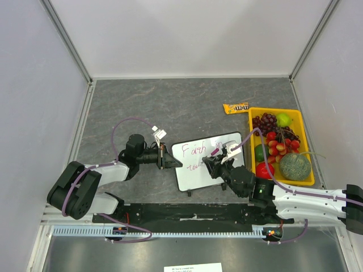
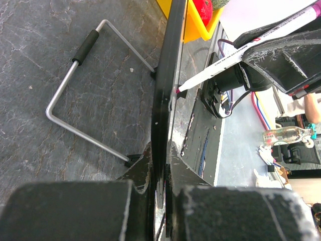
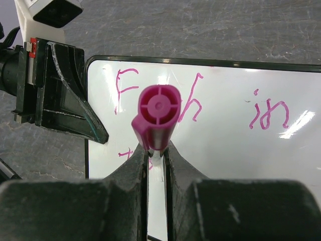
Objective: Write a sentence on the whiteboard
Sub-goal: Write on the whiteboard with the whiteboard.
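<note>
The whiteboard (image 1: 198, 175) lies mid-table, tilted up on a wire stand (image 2: 80, 90). My left gripper (image 1: 169, 159) is shut on its left edge, and the left wrist view shows the black frame (image 2: 165, 75) edge-on between the jaws (image 2: 165, 168). The sentence (image 1: 205, 151) in pink reads "Faith in" (image 3: 271, 115), with a second line begun below it (image 3: 126, 153). My right gripper (image 3: 156, 150) is shut on a pink marker (image 3: 158, 113) over the board. In the left wrist view the marker (image 2: 235, 55) has its tip against the board face.
A yellow tray (image 1: 272, 109) of fruit stands right of the board, also seen in the left wrist view (image 2: 193, 27). A yellow candy packet (image 1: 236, 107) lies behind it. Enclosure walls close in the left, right and back.
</note>
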